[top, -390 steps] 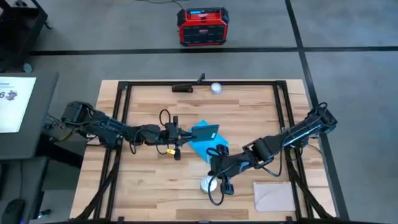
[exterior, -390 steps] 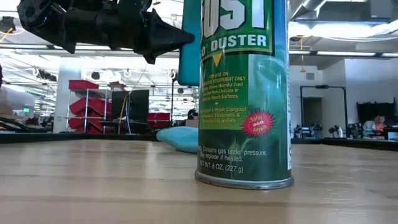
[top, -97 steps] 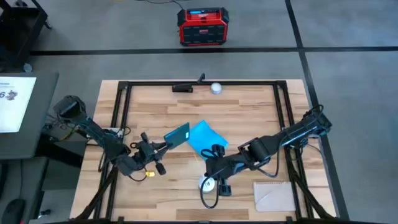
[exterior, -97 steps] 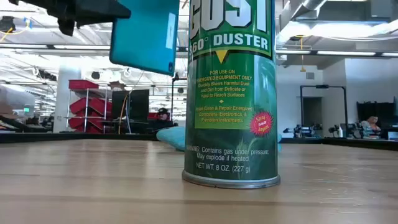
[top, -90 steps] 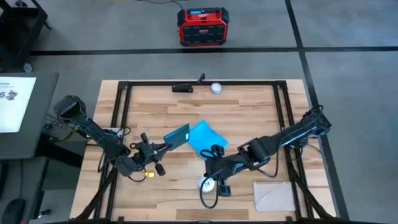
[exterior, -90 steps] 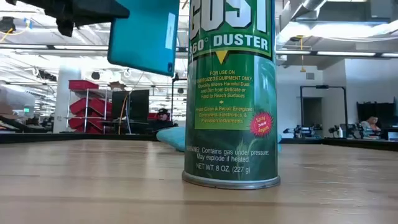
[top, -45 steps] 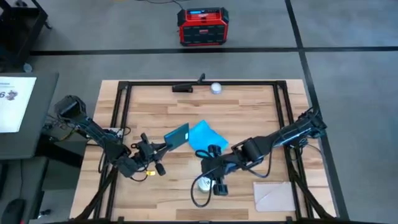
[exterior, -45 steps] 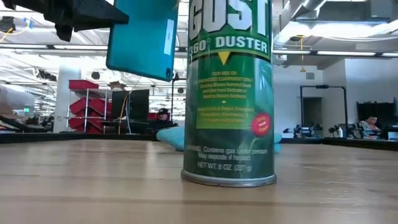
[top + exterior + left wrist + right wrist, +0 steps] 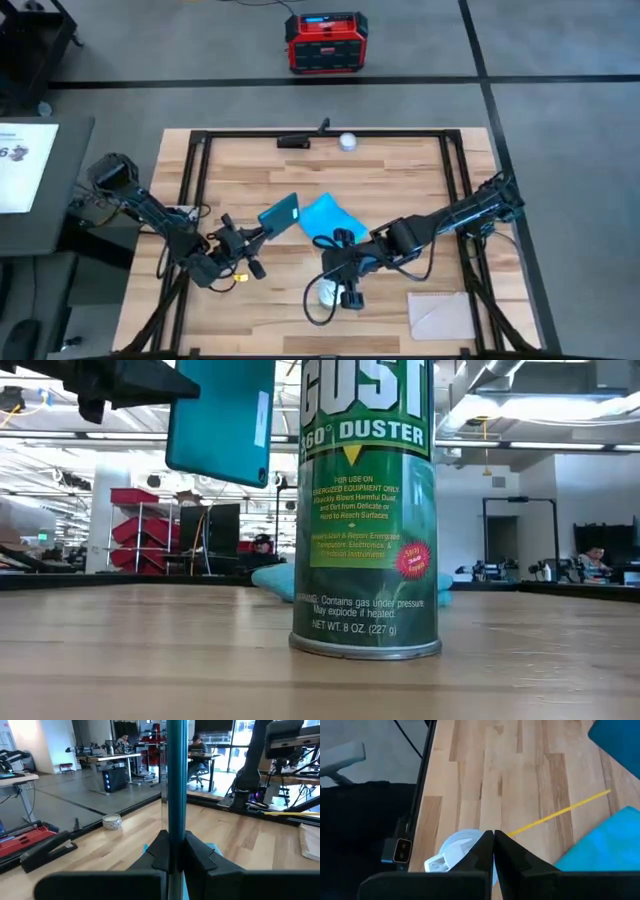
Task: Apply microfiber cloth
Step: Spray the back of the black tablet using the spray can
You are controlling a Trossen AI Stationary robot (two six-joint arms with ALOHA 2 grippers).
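Note:
The sky-blue microfiber cloth [image 9: 328, 218] lies crumpled on the wooden table near its middle; it also shows behind the can [image 9: 272, 581] and in the right wrist view [image 9: 600, 842]. My left gripper [image 9: 262, 230] is shut on a dark tablet with a teal back [image 9: 281, 212], held in the air left of the cloth. My right gripper [image 9: 325, 274] is shut, just near of the cloth, beside the white cap [image 9: 454, 851] of a green duster can [image 9: 365, 510] that stands upright on its base. My left gripper pinches the tablet's left edge between its two fingers. The fingers come slanting up from the table's near left. The tablet [image 9: 220, 420] stands on edge to the right of the fingers, lifted clear of the table, its teal back toward the near side. My right gripper has its shut fingers [image 9: 482, 852] beside the can's white cap [image 9: 451, 854], coming from the table's right. One finger hides part of the cap, so I cannot tell whether it touches. The can stands upright on the table.
A pale beige sheet [image 9: 440, 316] lies at the near right. A black tool [image 9: 297, 140] and a small white round thing [image 9: 347, 141] sit at the far edge. Black frame rails [image 9: 197, 190] border the table. A red box [image 9: 325, 43] stands on the floor beyond.
My right gripper has moved toward the table's left edge, and the duster can has slid a little the same way, still upright. My left gripper has shifted the tablet slightly toward the left edge. The cloth has stayed where it was.

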